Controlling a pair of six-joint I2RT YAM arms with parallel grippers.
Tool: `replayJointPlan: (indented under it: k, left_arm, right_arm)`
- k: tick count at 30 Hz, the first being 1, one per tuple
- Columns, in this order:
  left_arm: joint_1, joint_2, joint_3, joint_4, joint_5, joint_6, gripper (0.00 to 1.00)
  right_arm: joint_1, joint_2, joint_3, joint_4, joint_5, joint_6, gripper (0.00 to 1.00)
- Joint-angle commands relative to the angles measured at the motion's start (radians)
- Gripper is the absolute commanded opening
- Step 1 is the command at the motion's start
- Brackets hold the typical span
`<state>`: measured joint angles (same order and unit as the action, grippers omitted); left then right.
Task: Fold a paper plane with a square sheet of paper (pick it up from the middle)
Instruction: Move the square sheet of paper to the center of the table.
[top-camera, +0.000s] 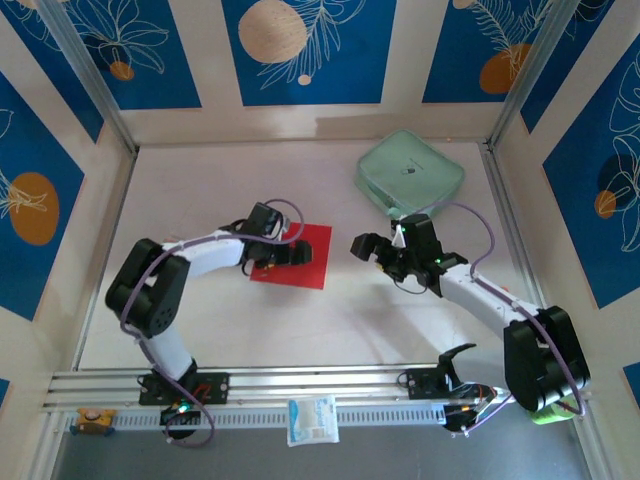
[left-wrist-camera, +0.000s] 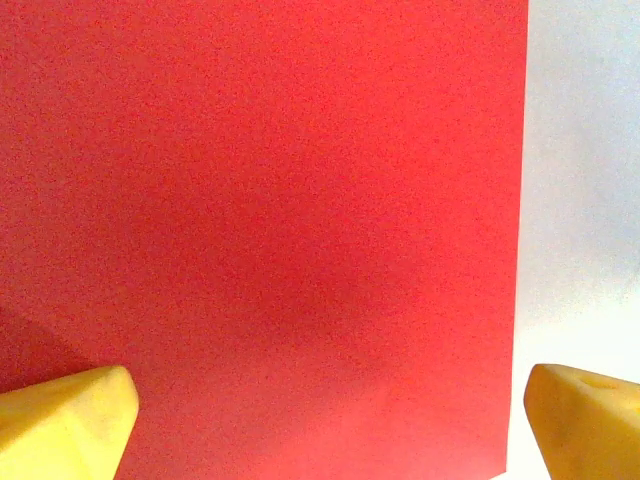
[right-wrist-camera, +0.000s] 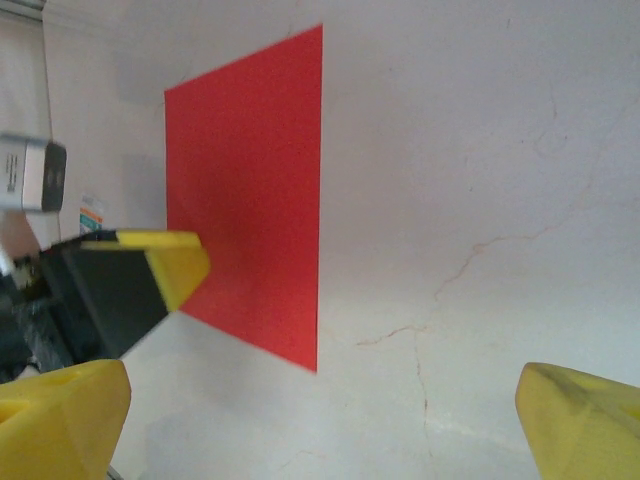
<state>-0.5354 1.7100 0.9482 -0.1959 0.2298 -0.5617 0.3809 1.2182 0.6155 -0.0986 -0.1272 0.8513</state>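
My left arm bends sharply at the elbow, its forearm running toward 3 o'clock. My left gripper (top-camera: 288, 251) has its jaws spread wide, with the yellow fingertips (left-wrist-camera: 65, 420) far apart. My right arm stretches toward 10 o'clock. My right gripper (top-camera: 366, 247) is also spread wide, and it faces the left one across a gap.

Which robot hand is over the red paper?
The left gripper: its open jaws sit above the red paper. The right gripper hangs over the table beside it.
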Motion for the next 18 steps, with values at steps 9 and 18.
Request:
replayJointPlan:
  k: [9,18]
  left_arm:
    - [0.014,-0.173,0.052,-0.141,-0.222,0.15,1.0]
    - [0.087,0.007,0.167,-0.146,0.109,0.14,1.0]
  right_arm:
    - [0.049,-0.044,-0.005,-0.021,0.055,0.018,0.99]
    - [0.064,-0.039,0.006,-0.031,0.079,0.026,0.99]
